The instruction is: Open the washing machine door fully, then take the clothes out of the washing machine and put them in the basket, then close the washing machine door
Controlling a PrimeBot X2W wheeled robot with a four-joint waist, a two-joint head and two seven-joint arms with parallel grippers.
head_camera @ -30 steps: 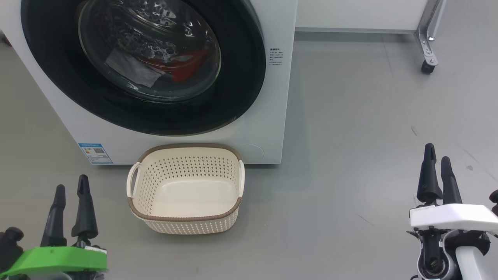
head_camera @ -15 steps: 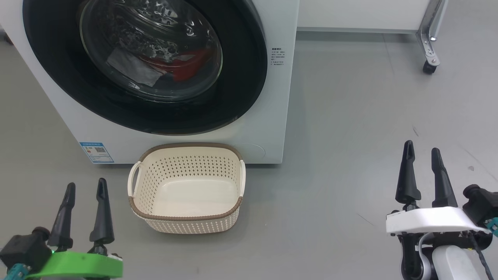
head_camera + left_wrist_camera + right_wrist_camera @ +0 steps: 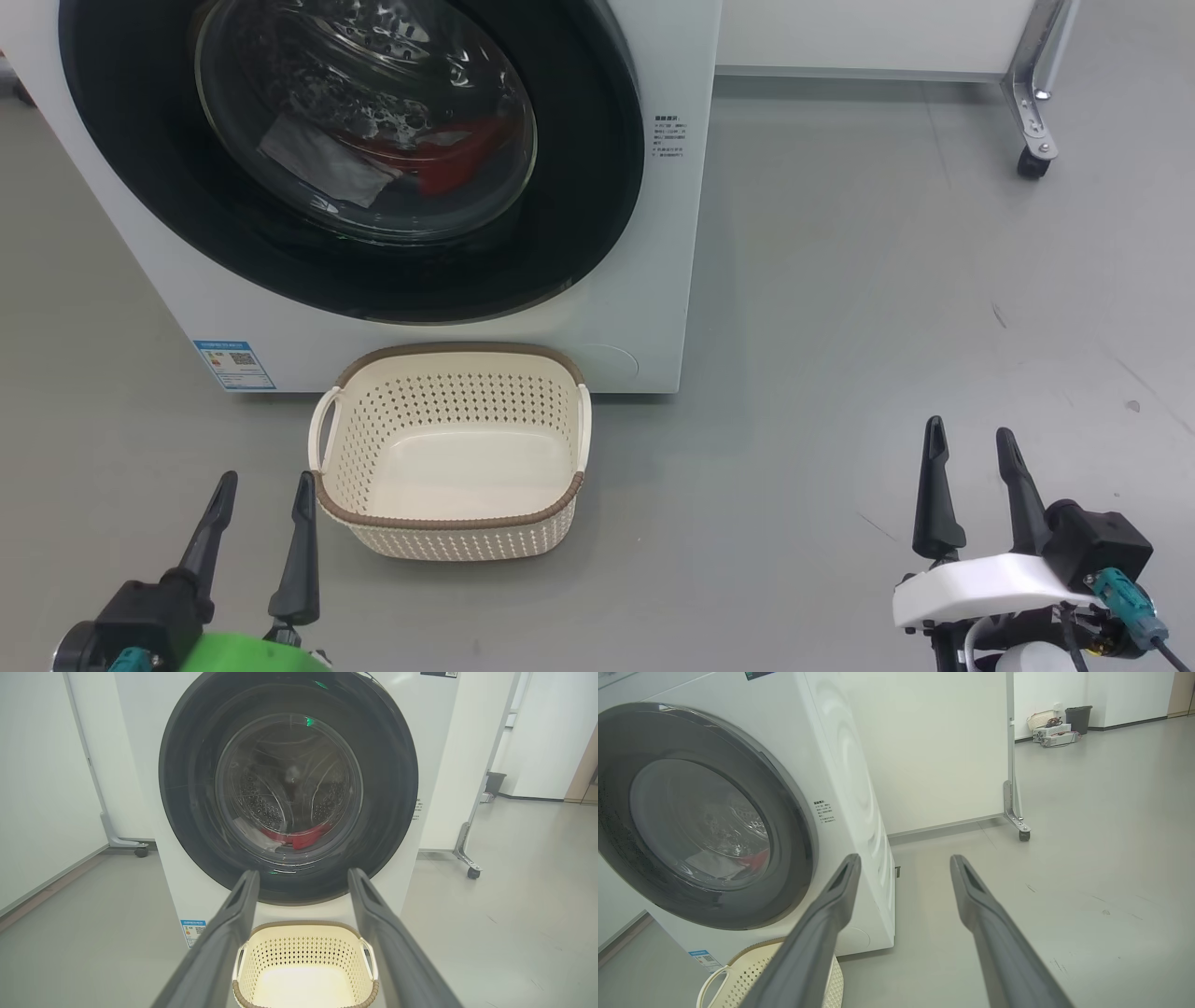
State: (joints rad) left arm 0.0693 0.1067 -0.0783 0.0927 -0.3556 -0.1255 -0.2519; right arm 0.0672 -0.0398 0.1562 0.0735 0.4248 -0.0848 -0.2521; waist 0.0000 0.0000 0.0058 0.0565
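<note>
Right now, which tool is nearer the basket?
The left tool, close beside the basket at its left front corner; the right tool sits far off across the floor.

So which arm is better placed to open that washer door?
Probably the left: the left tool, open, faces the closed washing machine door squarely. The right tool sits off to the side, pointing past the washing machine.

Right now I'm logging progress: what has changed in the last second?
The left gripper slid down and rightward in the head view, the right gripper down and leftward, both keeping their fingers wide open. Nothing was grasped. The washing machine door stays shut, the clothes inside, the basket empty.
</note>
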